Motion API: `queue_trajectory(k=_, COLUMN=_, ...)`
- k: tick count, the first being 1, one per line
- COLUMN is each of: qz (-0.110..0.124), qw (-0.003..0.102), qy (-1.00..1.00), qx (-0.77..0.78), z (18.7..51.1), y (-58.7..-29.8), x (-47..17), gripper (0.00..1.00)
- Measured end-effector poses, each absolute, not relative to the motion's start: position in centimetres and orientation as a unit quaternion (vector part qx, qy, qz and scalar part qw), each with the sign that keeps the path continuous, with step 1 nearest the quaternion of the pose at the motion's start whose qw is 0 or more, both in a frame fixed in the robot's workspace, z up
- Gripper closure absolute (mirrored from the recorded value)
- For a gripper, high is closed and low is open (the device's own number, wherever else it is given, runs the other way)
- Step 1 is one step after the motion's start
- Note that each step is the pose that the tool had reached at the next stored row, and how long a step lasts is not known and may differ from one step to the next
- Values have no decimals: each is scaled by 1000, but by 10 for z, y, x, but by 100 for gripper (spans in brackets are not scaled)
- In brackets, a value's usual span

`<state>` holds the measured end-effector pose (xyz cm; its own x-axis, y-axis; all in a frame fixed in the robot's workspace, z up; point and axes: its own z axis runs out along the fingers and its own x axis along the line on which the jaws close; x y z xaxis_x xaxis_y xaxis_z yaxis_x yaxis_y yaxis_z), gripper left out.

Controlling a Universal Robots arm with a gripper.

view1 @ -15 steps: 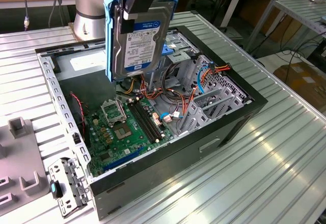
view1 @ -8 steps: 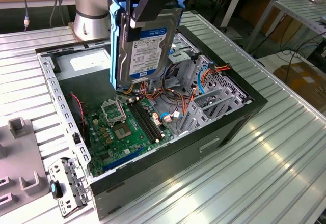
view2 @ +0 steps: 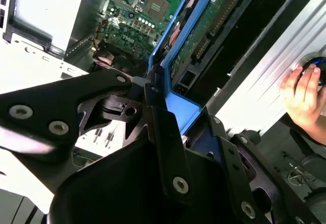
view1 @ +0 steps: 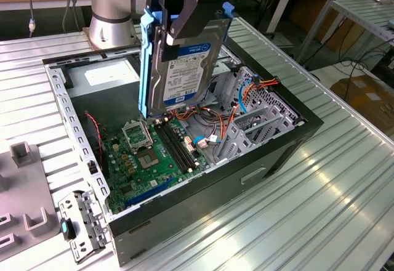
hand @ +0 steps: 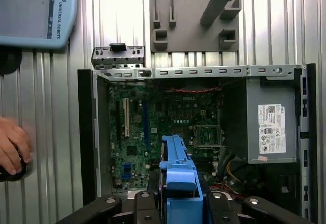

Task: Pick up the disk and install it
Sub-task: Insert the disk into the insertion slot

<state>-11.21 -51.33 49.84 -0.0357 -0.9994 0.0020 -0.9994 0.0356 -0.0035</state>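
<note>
The disk [view1: 184, 68] hangs on edge, tilted, above the open computer case [view1: 277, 154], its white label facing the exterior view's right and a blue frame round its edges. My gripper [view1: 176, 24] is shut on the disk's upper end, black fingers [view1: 188, 15] on both faces. In the second wrist view the gripper [view2: 173, 109] clamps the blue frame [view2: 178, 35], with the drive's green circuit board [view2: 209, 25] beside it. The first wrist view looks down past the gripper [hand: 179, 203] and the disk's blue frame [hand: 178, 165] onto the motherboard [hand: 153, 122].
Inside the case are a grey power-supply box [hand: 270, 127], a metal drive cage with orange and blue cables [view1: 246, 111] and the motherboard [view1: 148, 160]. A loose metal bracket [view1: 83, 225] and a grey fixture plate [view1: 18, 191] lie beside the case. A person's hand [view2: 303, 91] rests near the table.
</note>
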Motion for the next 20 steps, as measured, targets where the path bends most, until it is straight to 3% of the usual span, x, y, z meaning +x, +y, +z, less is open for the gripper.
queue_trajectory(k=10, qz=-2, qw=1, qy=720, qx=-694, z=498, y=-537, x=-112, gripper=63)
queue_trajectory(k=20, qz=-2, qw=0, qy=720, qx=-694, z=497, y=-542, x=-96, gripper=63)
